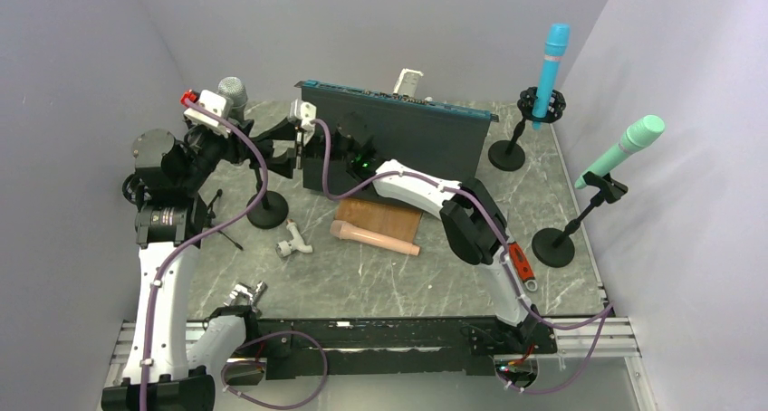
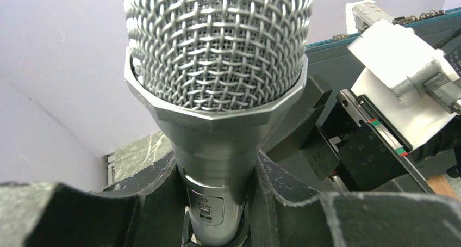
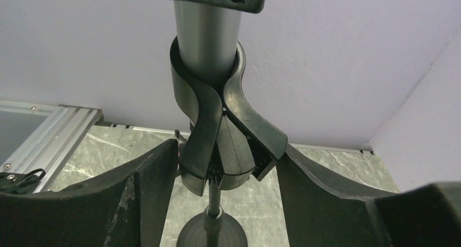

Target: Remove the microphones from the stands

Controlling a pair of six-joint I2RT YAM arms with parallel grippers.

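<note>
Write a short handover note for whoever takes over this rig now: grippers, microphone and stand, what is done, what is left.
Left gripper: shut on the silver microphone, just below its mesh head.
Right gripper: straddles the clip of the stand; whether it presses the clip cannot be told.
The microphone sits upright in the clip, with the stand at the left side of the table.
Done: both grippers in place.
Left: probably squeeze the clip open, then lift the microphone out.

microphone point(image 2: 217, 67) in clip point(image 3: 217, 133) | clip atop stand point(image 1: 267, 210) | stand left of board point(image 1: 408, 144)
</note>
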